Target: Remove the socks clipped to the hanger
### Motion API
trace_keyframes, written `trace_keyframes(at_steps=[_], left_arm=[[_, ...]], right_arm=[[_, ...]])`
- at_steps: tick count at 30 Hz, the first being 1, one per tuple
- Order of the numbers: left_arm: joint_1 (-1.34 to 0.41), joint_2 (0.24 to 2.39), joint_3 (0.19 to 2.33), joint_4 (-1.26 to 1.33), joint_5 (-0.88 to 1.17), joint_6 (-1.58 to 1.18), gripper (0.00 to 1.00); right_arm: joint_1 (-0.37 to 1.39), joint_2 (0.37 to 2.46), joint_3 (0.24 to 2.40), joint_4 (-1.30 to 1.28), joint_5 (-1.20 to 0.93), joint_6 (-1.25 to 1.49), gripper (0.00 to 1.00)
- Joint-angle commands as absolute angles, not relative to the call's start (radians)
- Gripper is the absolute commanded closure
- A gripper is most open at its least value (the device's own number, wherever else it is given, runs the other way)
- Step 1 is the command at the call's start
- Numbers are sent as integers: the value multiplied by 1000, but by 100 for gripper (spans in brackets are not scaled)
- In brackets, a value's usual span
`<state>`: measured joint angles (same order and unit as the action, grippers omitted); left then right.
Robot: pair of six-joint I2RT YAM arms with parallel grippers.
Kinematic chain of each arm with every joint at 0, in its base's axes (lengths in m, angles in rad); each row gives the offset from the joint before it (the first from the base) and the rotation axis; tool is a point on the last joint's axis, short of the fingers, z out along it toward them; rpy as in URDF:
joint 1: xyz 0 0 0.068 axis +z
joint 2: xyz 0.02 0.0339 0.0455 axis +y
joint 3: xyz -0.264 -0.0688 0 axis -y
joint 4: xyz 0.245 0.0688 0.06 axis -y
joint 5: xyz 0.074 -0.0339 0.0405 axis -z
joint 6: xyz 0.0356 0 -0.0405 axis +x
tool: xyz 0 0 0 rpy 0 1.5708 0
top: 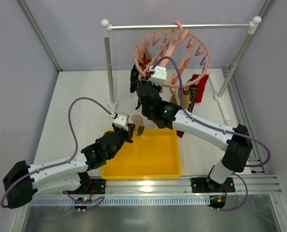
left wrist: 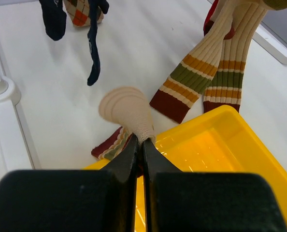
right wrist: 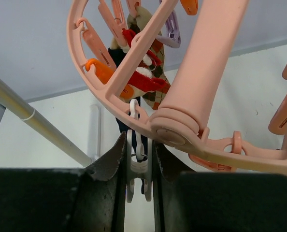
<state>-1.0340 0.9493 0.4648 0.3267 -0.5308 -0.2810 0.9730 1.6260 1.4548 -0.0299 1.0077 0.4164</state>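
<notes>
Right wrist view: right gripper (right wrist: 139, 145) squeezes a white clip (right wrist: 136, 174) under the hanger (right wrist: 182, 130), probably to open it; left gripper (left wrist: 139, 142), over the yellow tray, pinches a striped sock (left wrist: 126, 108).

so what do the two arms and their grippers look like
Both arms, left arm and right arm, have white links with black joint housings and bases. A purple cable loops along each. A white camera box sits at each wrist. The left gripper and right gripper have black, flat tapering fingers.
</notes>
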Motion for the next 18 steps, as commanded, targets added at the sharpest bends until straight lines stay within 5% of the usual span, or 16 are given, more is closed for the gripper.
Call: trace_keyframes(at_steps=[1,3,4,7,18], left_arm=[[-1039,950,460,362,-557,-282,100],[-1039,945,456,362,-561,-281,100],[-1039,936,454,362,-568,-281,100],[-1039,913,446,356,-589,-272,100],[-1039,756,500,87,-533,-291,100]], right_arm=[[974,1586,1459,60,1022,390,91],[974,1582,1454,57,991,379,66],[974,1578,1453,55,977,373,38],[974,1571,1433,57,922,359,12],[983,1445,1215,89,828,322,3]])
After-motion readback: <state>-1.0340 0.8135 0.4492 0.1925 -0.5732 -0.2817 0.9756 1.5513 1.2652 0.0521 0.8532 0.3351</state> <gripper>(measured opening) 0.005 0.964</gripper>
